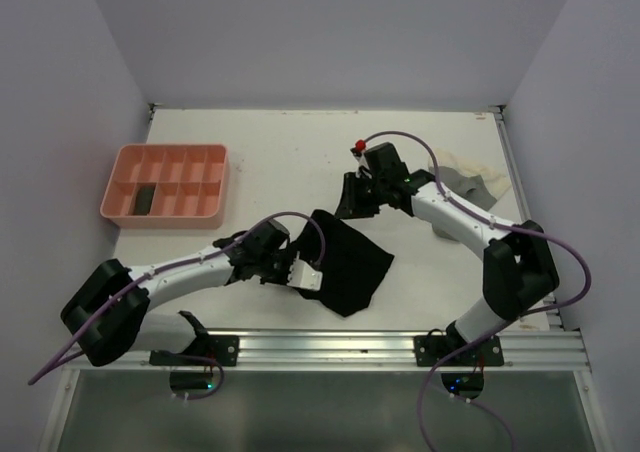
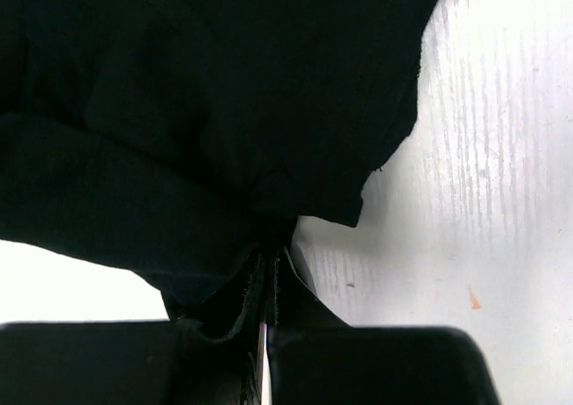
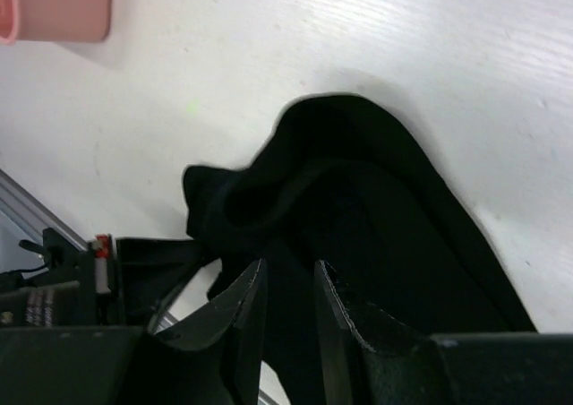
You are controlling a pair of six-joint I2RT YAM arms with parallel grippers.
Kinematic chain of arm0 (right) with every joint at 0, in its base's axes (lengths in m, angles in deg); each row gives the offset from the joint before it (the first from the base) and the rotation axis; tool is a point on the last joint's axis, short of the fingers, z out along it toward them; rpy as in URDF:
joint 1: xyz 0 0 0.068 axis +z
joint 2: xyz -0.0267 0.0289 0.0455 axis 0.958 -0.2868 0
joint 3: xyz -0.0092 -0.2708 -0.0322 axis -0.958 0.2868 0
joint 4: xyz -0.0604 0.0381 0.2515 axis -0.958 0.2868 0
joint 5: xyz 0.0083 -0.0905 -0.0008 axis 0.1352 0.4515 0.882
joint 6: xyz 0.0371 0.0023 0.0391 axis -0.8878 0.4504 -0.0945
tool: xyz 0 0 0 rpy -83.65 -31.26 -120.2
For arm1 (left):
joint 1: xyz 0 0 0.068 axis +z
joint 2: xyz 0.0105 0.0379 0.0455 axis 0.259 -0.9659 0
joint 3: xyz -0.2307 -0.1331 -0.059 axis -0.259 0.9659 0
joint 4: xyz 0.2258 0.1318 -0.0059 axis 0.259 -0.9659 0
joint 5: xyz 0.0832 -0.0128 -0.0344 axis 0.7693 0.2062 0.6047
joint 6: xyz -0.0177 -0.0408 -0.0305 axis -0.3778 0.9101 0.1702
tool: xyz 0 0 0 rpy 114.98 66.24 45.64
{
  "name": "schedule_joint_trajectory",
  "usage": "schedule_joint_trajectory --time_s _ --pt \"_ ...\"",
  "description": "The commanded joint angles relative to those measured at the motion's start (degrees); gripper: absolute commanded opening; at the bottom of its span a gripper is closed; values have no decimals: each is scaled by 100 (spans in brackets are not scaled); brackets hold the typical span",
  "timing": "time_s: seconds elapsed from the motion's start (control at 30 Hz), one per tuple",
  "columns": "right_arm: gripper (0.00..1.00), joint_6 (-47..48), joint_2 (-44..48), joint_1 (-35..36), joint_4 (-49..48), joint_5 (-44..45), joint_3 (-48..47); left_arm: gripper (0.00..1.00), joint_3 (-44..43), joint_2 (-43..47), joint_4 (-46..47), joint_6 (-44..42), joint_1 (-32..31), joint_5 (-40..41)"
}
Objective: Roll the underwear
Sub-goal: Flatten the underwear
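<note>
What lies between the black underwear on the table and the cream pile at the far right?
The right arm lies there: its white forearm passes between the black underwear and the cream pile. The top view shows it.

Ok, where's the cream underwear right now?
In the top view, the cream underwear lies bunched at the far right of the table, just behind the right arm and apart from the black underwear.
</note>
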State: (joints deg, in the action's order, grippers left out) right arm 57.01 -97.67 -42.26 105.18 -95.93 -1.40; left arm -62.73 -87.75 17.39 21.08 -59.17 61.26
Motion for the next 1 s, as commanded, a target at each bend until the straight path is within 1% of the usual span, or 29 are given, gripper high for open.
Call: schedule_joint_trajectory --time_s 0.0,0.03,0.07,0.13,0.17,0.23,0.27,0.43,0.53,0.6,0.97 --pt "32 -111 -344 215 -127 -184 -700 0 340 275 702 -211 -223 383" --pt "33 -102 -433 250 -74 -158 -780 0 428 354 841 -264 -277 497" --pt "33 -102 -486 259 14 -175 -842 0 646 416 912 -421 -434 794" --pt "33 -172 -583 329 14 -210 -904 0 945 539 1166 -571 -575 1033" --pt "34 -216 -583 356 6 -193 -887 0 1034 557 1264 -676 -646 1338" --pt "35 -304 -548 452 -38 -175 -799 0 1184 574 1544 -774 -892 1604" --pt "35 -409 -530 487 -64 -132 -755 0 1315 601 1642 -844 -962 1918" --pt "35 -734 -425 821 -144 132 -430 0 1597 522 2266 -1037 -1559 2746" --pt "35 -840 -381 1032 -346 167 -263 0 1572 460 2285 -1003 -1797 2888" --pt "34 -797 -486 1129 -268 342 -306 0 1484 390 2249 -915 -1868 2906" --pt "33 -524 -1013 1173 -355 721 -508 0 1439 408 2126 -730 -1938 2950"
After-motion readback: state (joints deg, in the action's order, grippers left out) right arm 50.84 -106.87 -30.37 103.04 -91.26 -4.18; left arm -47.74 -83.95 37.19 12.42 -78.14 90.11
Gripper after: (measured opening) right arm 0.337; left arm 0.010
